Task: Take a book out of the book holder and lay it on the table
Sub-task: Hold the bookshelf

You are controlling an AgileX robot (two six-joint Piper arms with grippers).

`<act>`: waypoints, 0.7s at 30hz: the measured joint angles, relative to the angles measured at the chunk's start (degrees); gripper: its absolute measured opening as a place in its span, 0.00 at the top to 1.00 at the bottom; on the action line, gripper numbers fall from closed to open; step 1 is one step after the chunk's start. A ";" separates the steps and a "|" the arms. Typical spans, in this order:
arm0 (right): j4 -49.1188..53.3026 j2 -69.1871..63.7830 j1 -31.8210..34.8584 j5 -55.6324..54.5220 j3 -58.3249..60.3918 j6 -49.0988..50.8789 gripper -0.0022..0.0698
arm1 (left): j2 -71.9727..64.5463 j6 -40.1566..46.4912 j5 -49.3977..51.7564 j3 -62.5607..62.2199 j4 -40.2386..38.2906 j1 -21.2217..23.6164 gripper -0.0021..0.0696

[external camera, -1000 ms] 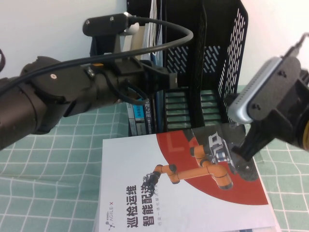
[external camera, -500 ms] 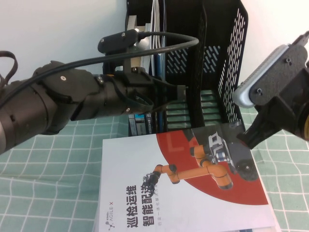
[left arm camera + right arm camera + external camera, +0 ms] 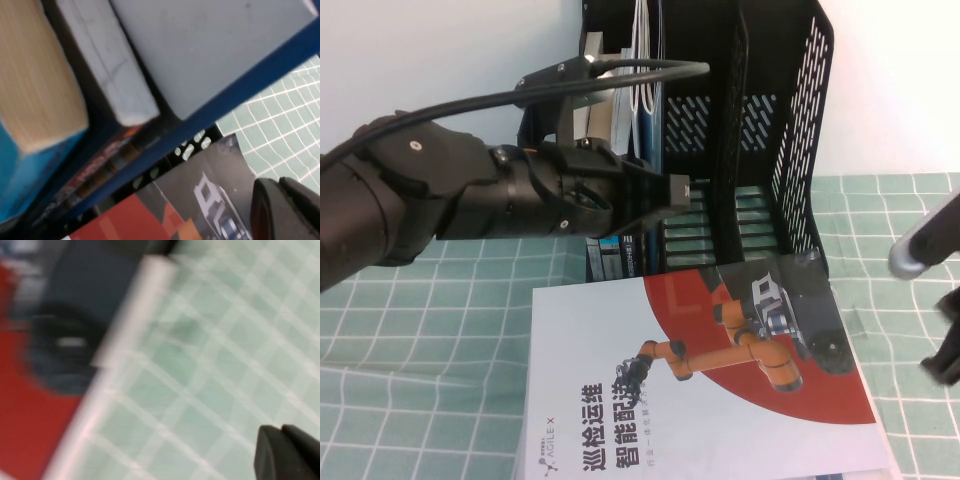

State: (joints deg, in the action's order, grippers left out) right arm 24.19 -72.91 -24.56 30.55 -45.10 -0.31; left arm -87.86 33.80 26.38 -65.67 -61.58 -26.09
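The black book holder (image 3: pixel 800 120) stands upright at the back of the green checked table (image 3: pixel 420 330). In its left compartments stand thin books with white pages and blue edges (image 3: pixel 646 55). A blue cover shows. My left gripper (image 3: pixel 682 190) is shut and empty, and reaches to the front of those compartments. The left wrist view shows its fingertips (image 3: pixel 279 185) together below a pale book face with a dark blue edge (image 3: pixel 240 90). My right gripper (image 3: pixel 945 365) is shut and empty at the table's right edge, well above the cloth (image 3: pixel 200 390).
A white-and-red book picturing an orange robot arm (image 3: pixel 700 400) lies flat in front of the holder; it also shows in the right wrist view (image 3: pixel 30 415). Smaller thick books (image 3: pixel 35 85) and a blue spine (image 3: pixel 615 250) fill the holder's left side. Its right compartments stand open.
My right arm has pulled away to the right, off the white-and-red book's corner. My left arm has moved a little lower in front of the holder's compartments.
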 joint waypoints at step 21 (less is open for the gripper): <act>-118.41 0.00 0.11 -17.66 2.50 -110.15 0.97 | 6.36 -0.26 -5.76 -0.32 6.64 0.00 0.97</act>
State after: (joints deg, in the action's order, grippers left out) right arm -94.21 -72.91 -24.45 12.89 -42.60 -110.46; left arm -81.51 33.54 20.62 -65.99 -54.93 -26.09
